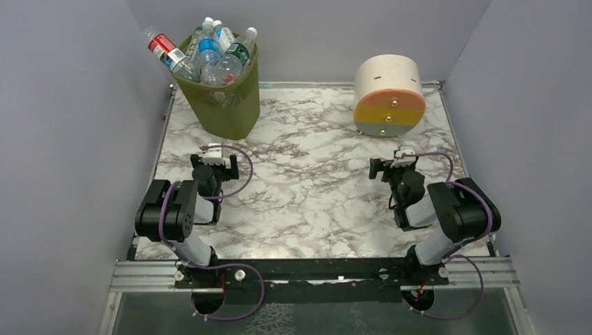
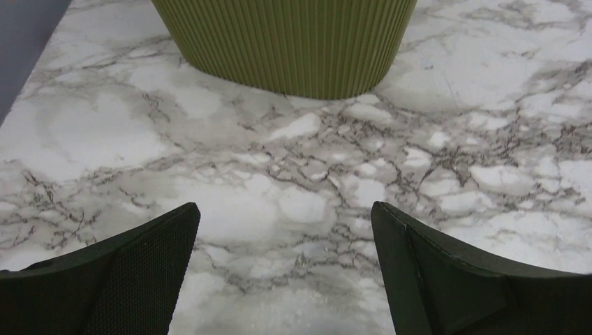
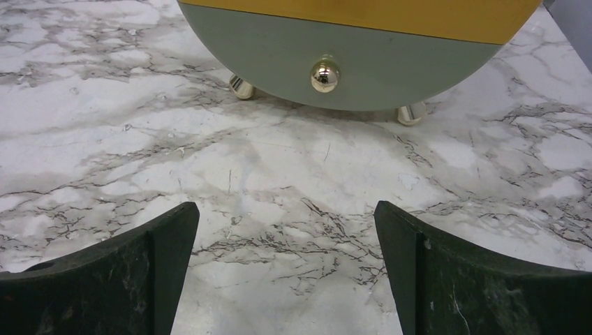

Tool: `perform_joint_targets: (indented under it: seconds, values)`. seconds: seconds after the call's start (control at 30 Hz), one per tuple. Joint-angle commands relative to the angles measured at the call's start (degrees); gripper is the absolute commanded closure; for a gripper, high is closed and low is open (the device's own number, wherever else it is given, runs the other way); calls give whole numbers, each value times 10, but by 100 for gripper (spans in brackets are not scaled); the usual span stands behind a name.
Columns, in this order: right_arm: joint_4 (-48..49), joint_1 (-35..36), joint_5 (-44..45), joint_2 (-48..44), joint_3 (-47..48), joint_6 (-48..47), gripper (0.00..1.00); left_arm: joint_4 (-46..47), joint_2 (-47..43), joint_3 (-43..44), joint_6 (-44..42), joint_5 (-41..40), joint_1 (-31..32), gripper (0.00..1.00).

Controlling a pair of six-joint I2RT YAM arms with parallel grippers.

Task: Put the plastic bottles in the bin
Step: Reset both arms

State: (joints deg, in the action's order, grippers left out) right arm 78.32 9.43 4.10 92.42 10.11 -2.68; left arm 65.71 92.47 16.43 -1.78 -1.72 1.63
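The bottles (image 1: 209, 52) are all sitting in the bin (image 1: 223, 105), which is standing in the upper left of the top view. I am not seeing any bottle lying on the table (image 1: 314, 202). So the job is looking done, and the step now is just resting the arms.

To do this well, the arms should be keeping away from the bin and not bumping it. The bin is looking very full. The bottles are piling up above its rim. One bottle with a red label (image 1: 162, 45) is leaning out over the left edge, and it might be ready to tip out if the bin gets a knock.

The left gripper (image 1: 218, 156) is sitting wide open with nothing in it, in the middle left of the top view. Its own camera is showing the green bin near, just ahead. The right gripper (image 1: 395, 162) is wide open and holding nothing too, in the middle right. It is pointing at the round box (image 1: 389, 94) with the orange, yellow and grey stripes. That box is closed, so I cannot tell what is inside it.
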Motion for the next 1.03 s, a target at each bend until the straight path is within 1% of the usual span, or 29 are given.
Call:
perform_joint_targets:
  seconds: [0.0, 0.03, 0.1, 0.17, 0.3, 1.0]
  values:
    - [7, 3, -10, 5, 12, -9, 1, 120, 9, -45, -12, 2, 1, 1]
    - [0, 3, -13, 5, 16, -10, 1, 124, 17, -39, -10, -6, 1, 1]
    - [-6, 3, -14, 5, 19, -10, 1, 63, 11, -13, -8, -7, 1, 1]
    - [-8, 3, -14, 5, 21, -10, 1, 77, 16, -14, -7, -6, 1, 1]
    - [-22, 3, -16, 5, 27, -8, 1, 72, 14, -13, -8, -4, 1, 1]
    - [-23, 3, -19, 4, 28, -7, 1, 64, 15, -8, -12, -16, 8, 1]
